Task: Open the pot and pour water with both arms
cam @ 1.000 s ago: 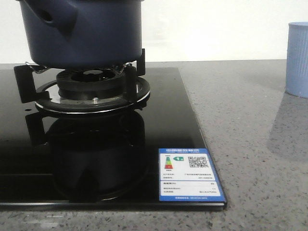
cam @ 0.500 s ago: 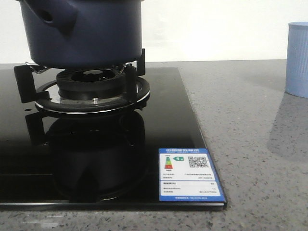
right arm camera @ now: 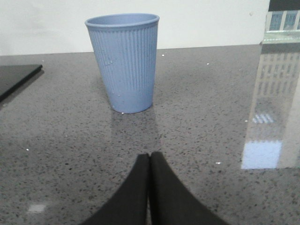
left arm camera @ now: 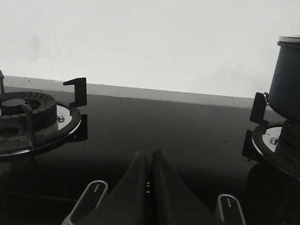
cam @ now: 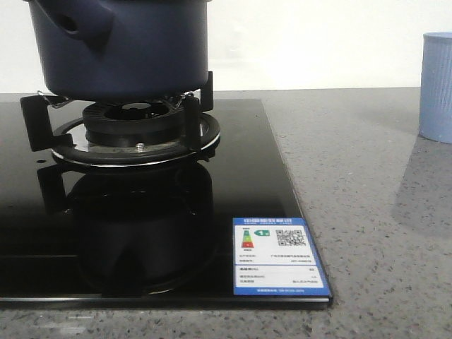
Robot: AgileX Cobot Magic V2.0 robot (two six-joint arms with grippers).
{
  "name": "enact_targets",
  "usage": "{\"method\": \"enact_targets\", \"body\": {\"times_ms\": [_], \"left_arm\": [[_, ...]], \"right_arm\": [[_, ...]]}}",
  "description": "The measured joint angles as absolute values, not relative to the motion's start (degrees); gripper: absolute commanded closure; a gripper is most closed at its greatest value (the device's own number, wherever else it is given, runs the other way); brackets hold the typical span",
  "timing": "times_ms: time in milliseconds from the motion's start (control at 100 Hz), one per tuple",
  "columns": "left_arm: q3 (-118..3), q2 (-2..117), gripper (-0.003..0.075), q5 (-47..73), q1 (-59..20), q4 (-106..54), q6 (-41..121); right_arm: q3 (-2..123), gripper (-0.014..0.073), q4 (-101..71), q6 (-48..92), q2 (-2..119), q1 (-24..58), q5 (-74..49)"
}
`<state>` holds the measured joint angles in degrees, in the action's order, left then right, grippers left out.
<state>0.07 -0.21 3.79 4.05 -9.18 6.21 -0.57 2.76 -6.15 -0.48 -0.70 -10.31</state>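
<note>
Grey stone counter held 1 cup [right arm camera: 124,61]; we kept both the left gripper [left arm camera: 149,161] and right gripper [right arm camera: 149,161] clenched, empty, away from the pot [cam: 120,46] on its burner [cam: 134,127], unopened.

Blue-white energy label [cam: 282,258] with QR code on black hob [cam: 233,176]; print too small to read.

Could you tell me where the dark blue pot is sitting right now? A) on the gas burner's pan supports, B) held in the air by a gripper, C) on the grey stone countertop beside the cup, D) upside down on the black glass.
A: the pot rests on the burner's black pan supports above the burner ring, with no gripper touching it.
</note>
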Motion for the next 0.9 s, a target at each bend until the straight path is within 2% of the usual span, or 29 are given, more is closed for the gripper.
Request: {"method": "enact_targets", "body": {"times_ms": [210, 540, 720, 900], "left_arm": [[0.1, -0.2, 0.0739, 3.8, 4.0, -15.3, 6.2], [0.1, -0.2, 0.0739, 2.3, 4.0, -43.0, 6.2], [-1.4, -0.2, 0.0739, 3.4, 4.0, -44.5, 6.5], [-11.7, 1.9, 0.0739, 10.3, 4.0, -42.0, 13.5]], "right_arm": [[-0.6, 0.0660, -3.5, -6.1, -0.5, -0.7, -9.1], [-0.6, 0.0659, -23.6, -6.1, -0.5, -0.7, -6.0], [0.5, 0.0654, -24.9, -6.1, -0.5, -0.7, -8.9], [9.2, 0.0654, -20.8, -6.1, 2.5, -0.7, -17.2]]}}
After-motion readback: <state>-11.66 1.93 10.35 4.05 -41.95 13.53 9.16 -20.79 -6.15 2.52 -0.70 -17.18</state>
